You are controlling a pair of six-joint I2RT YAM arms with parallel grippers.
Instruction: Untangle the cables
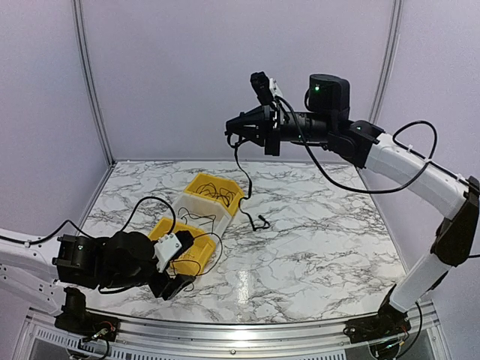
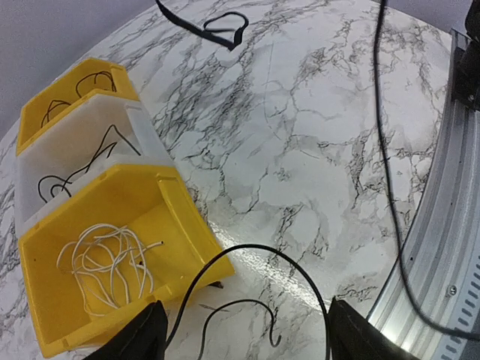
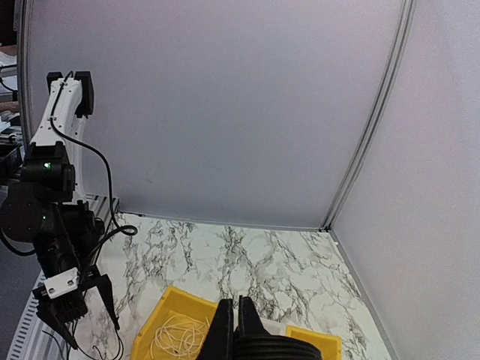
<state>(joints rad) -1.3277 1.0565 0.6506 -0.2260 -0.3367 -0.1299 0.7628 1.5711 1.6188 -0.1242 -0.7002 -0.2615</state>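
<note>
My right gripper is raised high over the table, shut on a thin black cable. The cable hangs down, and its lower end dangles curled above the marble, also in the left wrist view. In the right wrist view the fingers are pressed together and the cable is hidden. My left gripper is low at the near left, open. Another thin black cable arcs in the air between its fingertips. White cables lie coiled in the near yellow bin.
Three bins stand in a row: near yellow, translucent white holding a black cable, far yellow holding black cables. An aluminium rail edges the table, with a thicker arm cable above it.
</note>
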